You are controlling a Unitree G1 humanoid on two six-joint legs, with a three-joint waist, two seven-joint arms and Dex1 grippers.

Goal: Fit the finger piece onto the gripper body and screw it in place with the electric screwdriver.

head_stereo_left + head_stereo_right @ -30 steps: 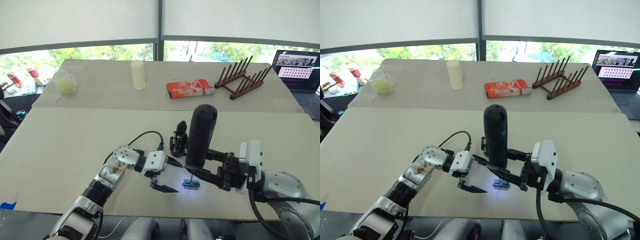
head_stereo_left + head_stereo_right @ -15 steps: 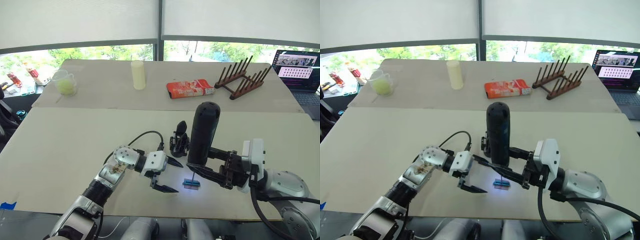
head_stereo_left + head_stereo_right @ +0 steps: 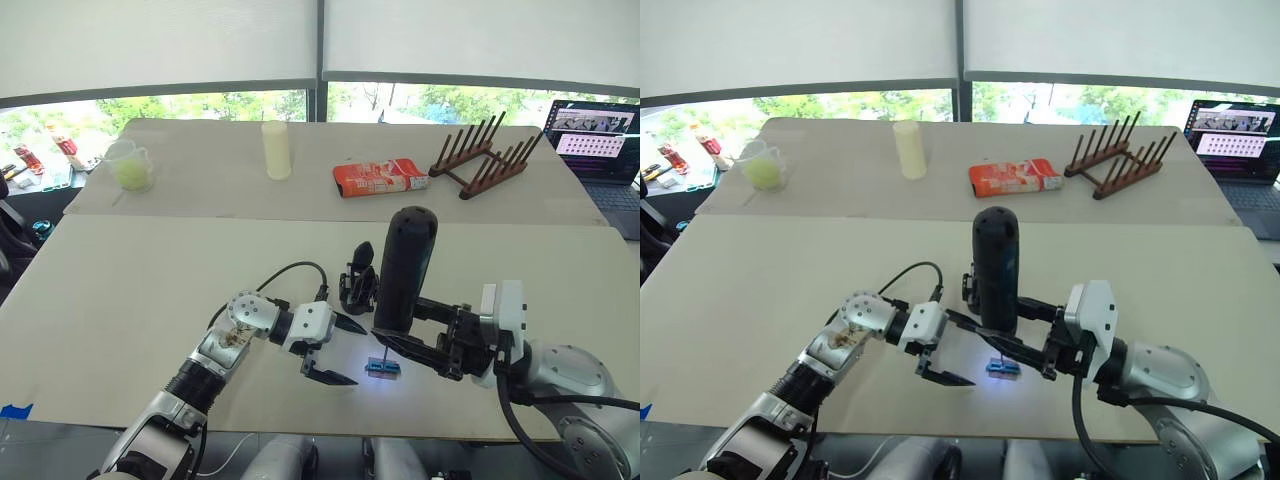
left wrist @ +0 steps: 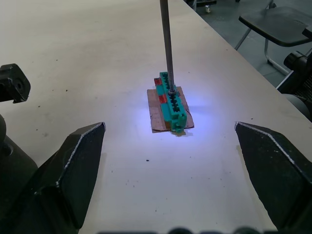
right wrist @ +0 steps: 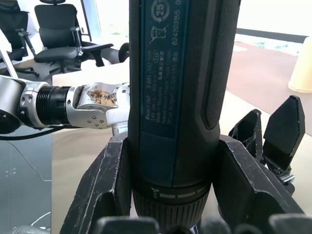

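Screwdriver bit down on green block, near table edge.
R gripper [image 3: 425, 335] clamps electric screwdriver [image 3: 402, 268] upright, bit w/ white light on small green block [image 4: 171, 103]. L gripper [image 3: 335, 350] spread wide, empty, just left of block. Gripper body [image 3: 357, 281] just beyond, on table [image 3: 120, 290].

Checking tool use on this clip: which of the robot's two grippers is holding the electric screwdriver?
The right gripper is, clamped around the upright electric screwdriver, whose bit rests on the small green block. The left gripper is open beside it, holding nothing.
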